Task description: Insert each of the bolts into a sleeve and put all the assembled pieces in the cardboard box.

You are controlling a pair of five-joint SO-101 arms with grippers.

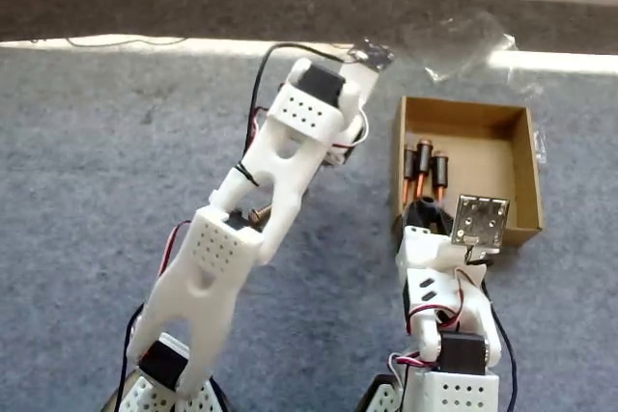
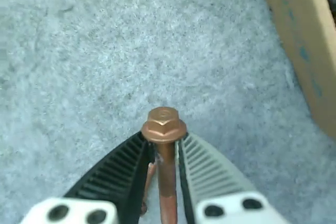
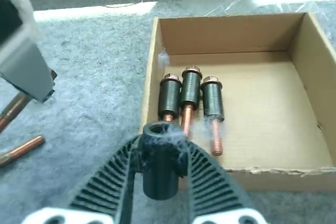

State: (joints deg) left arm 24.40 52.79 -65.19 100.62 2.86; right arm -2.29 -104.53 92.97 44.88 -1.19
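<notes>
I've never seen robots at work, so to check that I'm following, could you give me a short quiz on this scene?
1. How many assembled pieces lie in the box?
2. True or false: the left jaws are empty.
3. The right jaws hold: A a nut, B a sleeve, C nothing.
Key: 1. Three. 2. False, they grip a bolt. 3. B.
</notes>
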